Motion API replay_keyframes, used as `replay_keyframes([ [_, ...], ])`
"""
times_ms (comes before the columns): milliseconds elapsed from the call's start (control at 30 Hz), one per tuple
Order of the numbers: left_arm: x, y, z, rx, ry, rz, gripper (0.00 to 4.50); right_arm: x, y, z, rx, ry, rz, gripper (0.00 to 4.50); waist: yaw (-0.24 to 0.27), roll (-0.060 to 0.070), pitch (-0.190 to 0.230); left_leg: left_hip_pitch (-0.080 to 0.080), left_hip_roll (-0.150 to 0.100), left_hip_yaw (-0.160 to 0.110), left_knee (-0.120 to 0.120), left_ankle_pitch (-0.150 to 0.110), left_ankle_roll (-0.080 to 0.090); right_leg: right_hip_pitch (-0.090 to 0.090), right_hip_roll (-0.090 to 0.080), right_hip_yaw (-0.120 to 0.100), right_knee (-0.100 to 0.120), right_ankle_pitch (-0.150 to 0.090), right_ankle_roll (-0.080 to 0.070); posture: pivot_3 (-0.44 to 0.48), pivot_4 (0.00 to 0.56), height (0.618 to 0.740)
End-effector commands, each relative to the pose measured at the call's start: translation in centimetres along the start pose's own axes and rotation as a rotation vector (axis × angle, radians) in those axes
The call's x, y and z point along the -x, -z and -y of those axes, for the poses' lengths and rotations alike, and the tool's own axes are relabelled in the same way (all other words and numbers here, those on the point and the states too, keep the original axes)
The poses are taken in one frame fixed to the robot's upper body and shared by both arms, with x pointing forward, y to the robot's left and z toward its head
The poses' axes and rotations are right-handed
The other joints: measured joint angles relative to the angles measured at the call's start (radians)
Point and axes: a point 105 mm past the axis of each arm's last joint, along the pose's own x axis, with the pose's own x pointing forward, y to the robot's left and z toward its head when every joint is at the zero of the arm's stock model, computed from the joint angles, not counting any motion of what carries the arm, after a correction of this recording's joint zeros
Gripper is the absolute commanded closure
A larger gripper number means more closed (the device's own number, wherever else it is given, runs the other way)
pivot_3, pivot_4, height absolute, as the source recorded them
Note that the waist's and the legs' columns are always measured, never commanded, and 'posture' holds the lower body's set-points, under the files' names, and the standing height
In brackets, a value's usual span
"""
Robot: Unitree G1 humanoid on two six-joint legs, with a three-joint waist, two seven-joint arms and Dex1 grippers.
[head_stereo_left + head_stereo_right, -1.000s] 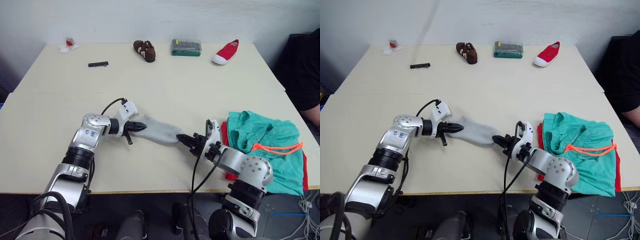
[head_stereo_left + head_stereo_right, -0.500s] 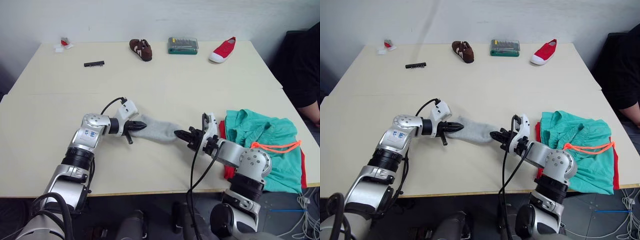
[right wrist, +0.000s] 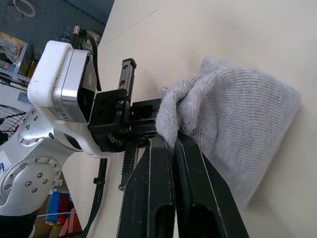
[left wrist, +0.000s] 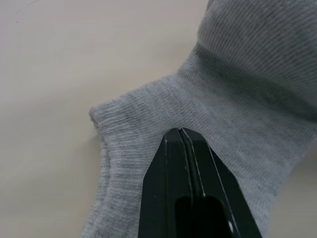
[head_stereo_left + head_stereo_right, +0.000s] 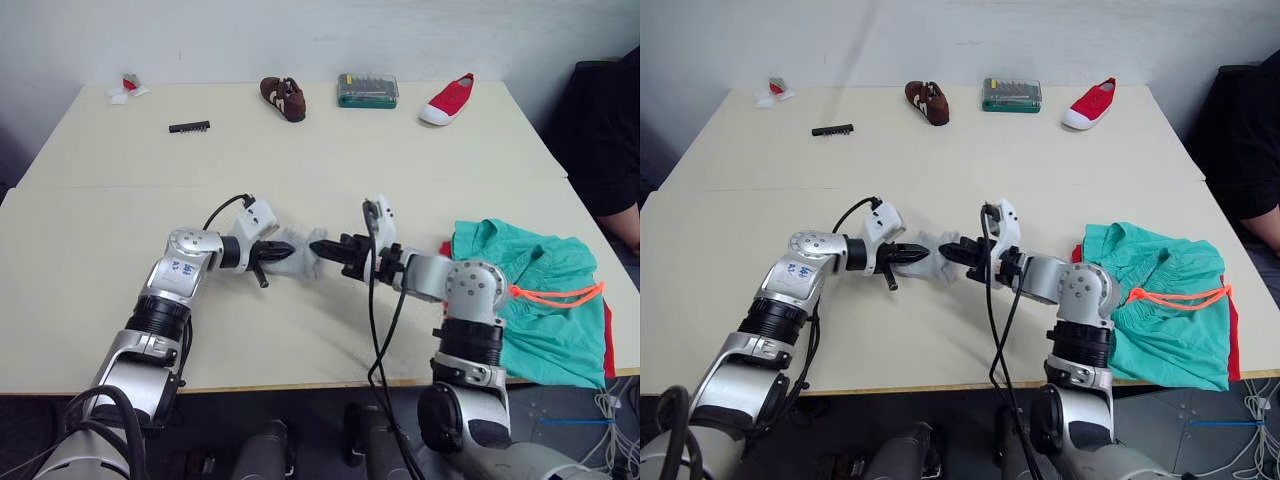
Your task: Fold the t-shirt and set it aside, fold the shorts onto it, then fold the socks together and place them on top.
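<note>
The grey socks [image 5: 298,252] lie bunched on the table between my two grippers, doubled over on themselves. My left gripper [image 5: 274,254] is shut on their left end, and the wrist view shows its fingertips [image 4: 174,139] pinching the ribbed cloth [image 4: 237,89]. My right gripper [image 5: 320,247] is shut on the other end of the socks [image 3: 237,134], held close to the left gripper [image 3: 124,119]. The teal shorts [image 5: 530,290] with an orange drawstring lie at the right. The red t-shirt [image 5: 608,340] peeks out from under them.
Along the far edge sit a brown shoe [image 5: 281,98], a green case [image 5: 367,90] and a red shoe [image 5: 448,100]. A black strip [image 5: 189,127] and a small red and white item [image 5: 126,88] lie far left. A person [image 5: 615,150] sits at the right.
My right gripper has carried its end of the socks leftward to the left gripper, doubling them over. The left gripper has stayed in place.
</note>
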Motion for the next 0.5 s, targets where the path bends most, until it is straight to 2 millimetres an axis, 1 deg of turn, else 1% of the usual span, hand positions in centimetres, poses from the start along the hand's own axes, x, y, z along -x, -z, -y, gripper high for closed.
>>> replay_keyframes([
  [33, 1.0, 0.1, -0.8, 0.001, -0.049, -0.003, 4.50, -1.3, -0.3, -0.7, 0.084, -0.018, 0.008, 4.47, -0.003, 0.000, 0.000, 0.000, 0.000, 0.000, 0.000, 0.000, 0.000, 0.000, 0.000, 0.000, 0.000, 0.000, 0.000, 0.000, 0.150, 0.740],
  [167, 1.3, 0.3, -0.8, 0.004, -0.057, -0.005, 4.50, -1.7, -0.5, -1.0, 0.096, -0.050, 0.014, 4.47, -0.002, 0.000, 0.000, 0.000, 0.000, 0.000, 0.000, 0.000, 0.000, 0.000, 0.001, 0.000, 0.000, 0.000, 0.000, 0.000, 0.150, 0.740],
  [367, 1.2, 0.5, -0.6, 0.011, -0.060, -0.007, 4.50, -2.6, -1.2, -2.7, 0.099, -0.126, 0.042, 4.47, -0.003, 0.000, 0.000, 0.000, 0.000, 0.000, 0.000, 0.000, -0.001, 0.000, 0.000, 0.000, 0.000, 0.000, 0.000, 0.000, 0.150, 0.740],
  [500, 0.9, 0.7, -0.5, 0.014, -0.061, -0.007, 4.50, -3.4, -1.0, -2.8, 0.116, -0.125, 0.027, 4.47, -0.003, 0.000, 0.000, 0.000, 0.000, 0.000, 0.000, 0.000, -0.001, 0.000, 0.000, 0.000, 0.000, 0.000, 0.000, 0.000, 0.150, 0.740],
])
